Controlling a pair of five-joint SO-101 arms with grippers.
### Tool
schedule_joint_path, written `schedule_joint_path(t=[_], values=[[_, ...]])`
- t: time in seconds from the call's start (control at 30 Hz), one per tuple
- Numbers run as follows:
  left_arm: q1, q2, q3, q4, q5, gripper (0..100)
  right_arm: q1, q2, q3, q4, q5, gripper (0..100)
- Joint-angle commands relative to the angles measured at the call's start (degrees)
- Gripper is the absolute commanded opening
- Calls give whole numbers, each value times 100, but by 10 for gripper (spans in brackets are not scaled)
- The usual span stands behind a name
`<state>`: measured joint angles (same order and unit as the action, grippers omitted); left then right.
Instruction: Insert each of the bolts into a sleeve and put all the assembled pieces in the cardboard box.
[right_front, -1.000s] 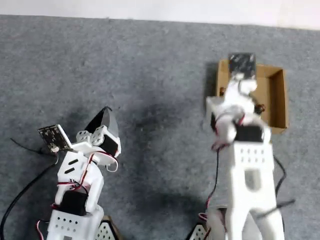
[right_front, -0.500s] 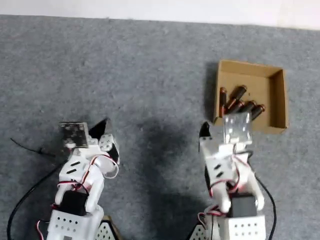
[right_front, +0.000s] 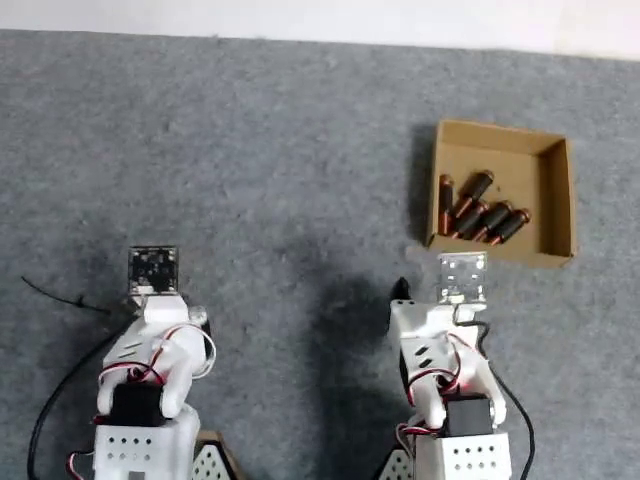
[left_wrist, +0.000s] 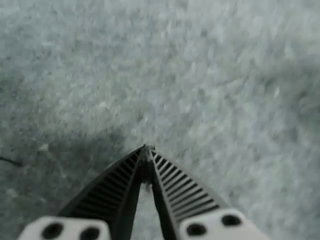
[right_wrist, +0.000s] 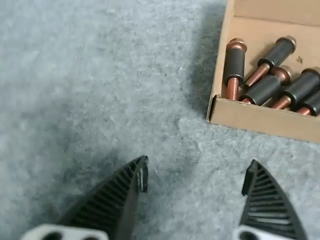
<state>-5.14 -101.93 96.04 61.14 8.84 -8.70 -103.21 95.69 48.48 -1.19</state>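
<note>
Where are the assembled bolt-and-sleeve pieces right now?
In the high view the copper bolts in black sleeves lie clustered inside the brown cardboard box, on the right side of the grey carpet, just beyond the open right gripper.

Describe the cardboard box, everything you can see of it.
The cardboard box is a shallow, open-topped tray of plain brown card with low upright walls. It stands flat on the grey felt-like table on the right arm's side. Five assembled pieces, copper-coloured and black, lie on its floor, crowded toward one side wall. The open right gripper is near one corner, apart from it.
</note>
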Motion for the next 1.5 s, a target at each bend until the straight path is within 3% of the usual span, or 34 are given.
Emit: schedule_joint_path(t=[0.0,0.37,0.5,1.47], values=[[-84,22,127,695,-712,10,-22,22,848,119,-211,278],[-110,48,127,1002,-914,7,57,-48,857,2149,-202,278],[-110,48,127,1002,-914,7,462,-171,857,2193,-211,278],[-110,48,127,1002,-914,7,470,-198,857,2193,-211,278]])
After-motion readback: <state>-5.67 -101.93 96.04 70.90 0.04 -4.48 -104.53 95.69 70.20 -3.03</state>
